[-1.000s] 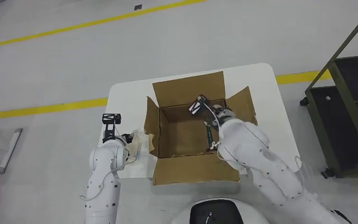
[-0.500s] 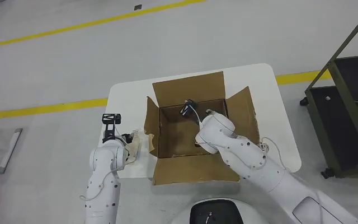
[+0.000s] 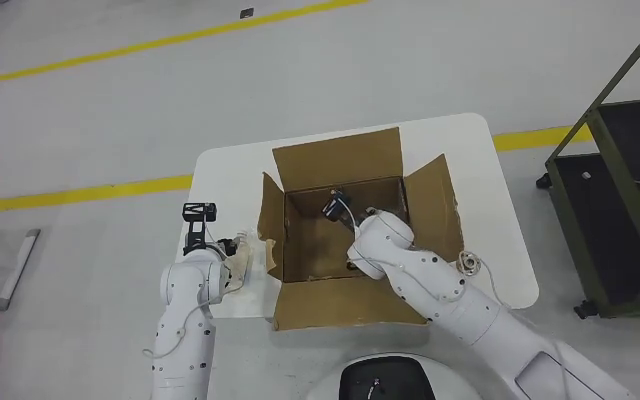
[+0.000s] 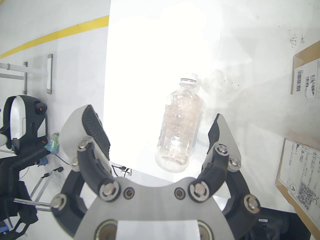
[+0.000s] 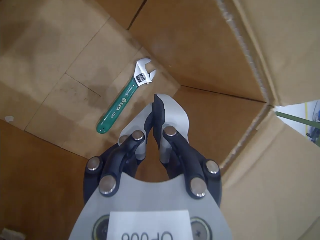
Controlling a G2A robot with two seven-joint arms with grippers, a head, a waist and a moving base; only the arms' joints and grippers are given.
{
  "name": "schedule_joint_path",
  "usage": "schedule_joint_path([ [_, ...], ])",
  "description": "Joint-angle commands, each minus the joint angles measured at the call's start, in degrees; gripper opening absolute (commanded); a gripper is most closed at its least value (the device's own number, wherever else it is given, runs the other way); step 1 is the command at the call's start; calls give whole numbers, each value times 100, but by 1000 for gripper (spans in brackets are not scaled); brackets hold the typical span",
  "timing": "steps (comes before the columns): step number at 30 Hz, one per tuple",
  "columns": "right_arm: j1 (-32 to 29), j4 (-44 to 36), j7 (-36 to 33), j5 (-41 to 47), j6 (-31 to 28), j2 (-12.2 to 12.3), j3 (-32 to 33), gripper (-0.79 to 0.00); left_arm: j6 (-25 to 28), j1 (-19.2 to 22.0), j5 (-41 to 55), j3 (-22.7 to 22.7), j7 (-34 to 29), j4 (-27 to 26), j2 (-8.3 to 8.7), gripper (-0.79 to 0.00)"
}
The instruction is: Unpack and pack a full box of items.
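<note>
Clear plastic at the far left: found a bottle [image 4: 180,123] on the white table [image 3: 230,170], just beside the left outer wall of the cardboard box [image 3: 340,160]. Saw the left gripper [image 4: 152,113] poised over it with the fingers [image 4: 95,126] spread wide, straddling the bottle without touching it. Traced the left arm up alongside the box's left side, bent at the elbow, wrist turned toward the box. Looked into the box next, flaps folded outward. Found a green-handled wrench [image 5: 127,96] lying flat on the box floor, head toward a corner. Saw the right arm folded over the box's near wall, forearm dipping inside. Noted the right gripper [image 5: 156,101] above the box floor just beside the wrench, pads pressed together on nothing.
</note>
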State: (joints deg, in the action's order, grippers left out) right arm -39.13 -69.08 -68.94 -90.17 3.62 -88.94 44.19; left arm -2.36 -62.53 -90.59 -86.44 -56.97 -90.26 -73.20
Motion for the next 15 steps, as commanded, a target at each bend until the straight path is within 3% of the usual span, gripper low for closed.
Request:
schedule_joint_path([
  [1, 38, 261, 16, 207, 307, -77, -14, -785, 0, 0, 0, 0, 0, 0, 0, 0],
  [9, -17, 650, 261, 695, 1533, -320, 72, -785, 0, 0, 0, 0, 0, 0, 0, 0],
  [15, -15, 678, 275, 752, 1479, -331, 134, -785, 0, 0, 0, 0, 0, 0, 0, 0],
])
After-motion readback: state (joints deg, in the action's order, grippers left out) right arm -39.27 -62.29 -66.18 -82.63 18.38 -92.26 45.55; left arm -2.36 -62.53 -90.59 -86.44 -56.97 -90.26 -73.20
